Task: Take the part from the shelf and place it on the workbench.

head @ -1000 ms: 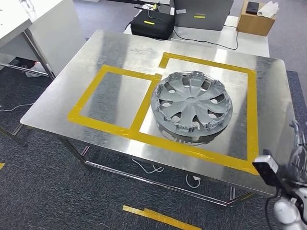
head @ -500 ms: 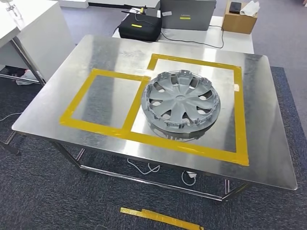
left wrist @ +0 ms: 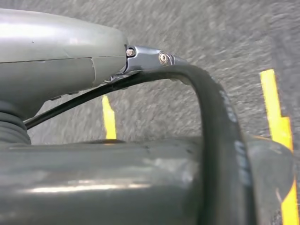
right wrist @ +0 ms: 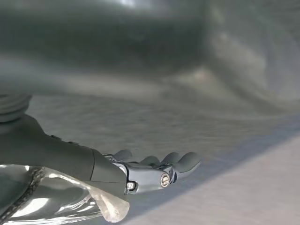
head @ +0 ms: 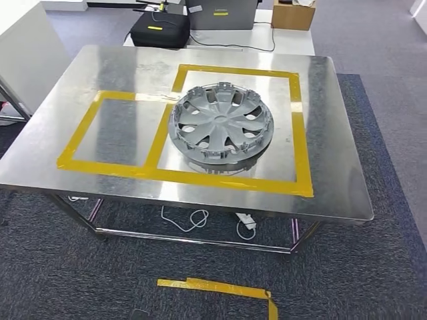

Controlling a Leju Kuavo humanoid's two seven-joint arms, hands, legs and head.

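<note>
The part, a grey plastic wheel cover (head: pixel 221 127), lies flat on the steel workbench (head: pixel 332 173), inside the right-hand rectangle of yellow tape (head: pixel 302 153). Nothing touches it. In the right wrist view my right hand (right wrist: pixel 155 168) hangs low over the grey carpet, its fingers stretched out flat and holding nothing. The left wrist view shows my left hand (left wrist: pixel 63 51) as a grey cover and a metal link; a black cable (left wrist: pixel 219 122) crosses in front and hides its fingers.
A second, smaller tape rectangle (head: pixel 81 133) marks the bench's left half. Behind the bench stand a black case (head: pixel 160 30) and a cardboard box (head: pixel 293 13). A white table (head: pixel 25 53) is at the left. Yellow tape (head: pixel 216 288) marks the carpet in front.
The camera has moved, so the bench and wheel cover now sit further left and up in the picture. My right hand, at the lower right edge a second ago, has left the head view.
</note>
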